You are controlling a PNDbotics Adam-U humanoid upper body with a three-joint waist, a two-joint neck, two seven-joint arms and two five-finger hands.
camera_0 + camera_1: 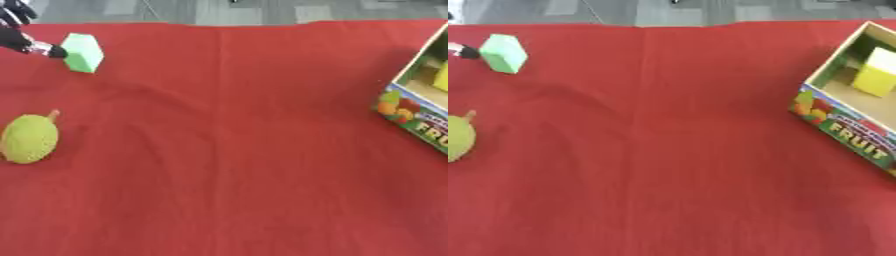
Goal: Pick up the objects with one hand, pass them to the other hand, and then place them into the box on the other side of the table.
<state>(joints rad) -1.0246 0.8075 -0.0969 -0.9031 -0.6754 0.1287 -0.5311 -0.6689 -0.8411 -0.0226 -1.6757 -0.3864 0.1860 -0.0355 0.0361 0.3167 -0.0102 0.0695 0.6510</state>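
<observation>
Below the left hand [16, 31] fingers [54, 51], green block [83, 52] sits rightward.

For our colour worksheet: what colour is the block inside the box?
Yellow block, clearest in the right eye view.

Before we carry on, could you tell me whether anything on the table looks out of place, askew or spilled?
Nothing is spilled or damaged. The fruit box sits askew at the right edge, a yellow block inside. The green block and bumpy green fruit lie on the red cloth.
</observation>
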